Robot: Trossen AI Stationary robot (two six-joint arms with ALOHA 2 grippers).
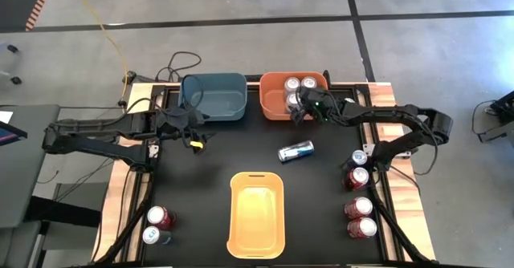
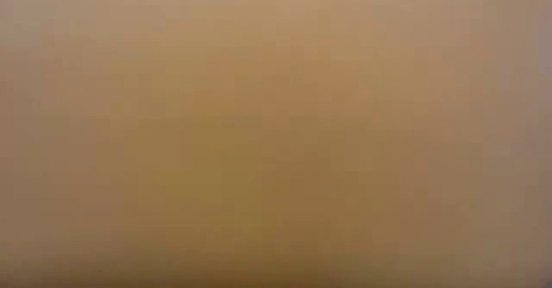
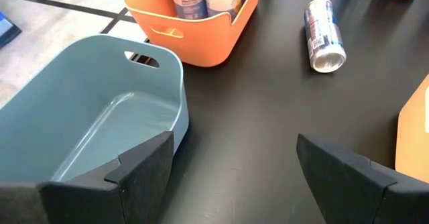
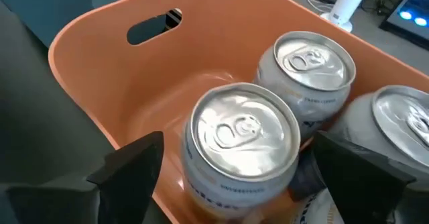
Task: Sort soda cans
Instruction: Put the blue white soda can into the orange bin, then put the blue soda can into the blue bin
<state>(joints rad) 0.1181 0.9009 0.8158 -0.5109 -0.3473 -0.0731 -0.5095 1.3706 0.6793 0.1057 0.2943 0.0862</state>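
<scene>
the right gripper [image 4: 231,170] stands spread wide around a smooth silver-topped can [image 4: 241,140], upright in the glossy orange bin [image 1: 273,99] with three more. a shiny cylinder can [image 1: 295,151] lies sideways on the matte black table [image 1: 217,156]. the left gripper [image 3: 231,167] gapes, holding nothing, by the rounded blue bin [image 3: 80,117].

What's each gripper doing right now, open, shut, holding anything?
Left gripper: open, empty, beside the blue bin.
Right gripper: open, fingers either side of a silver can standing in the orange bin.
</scene>
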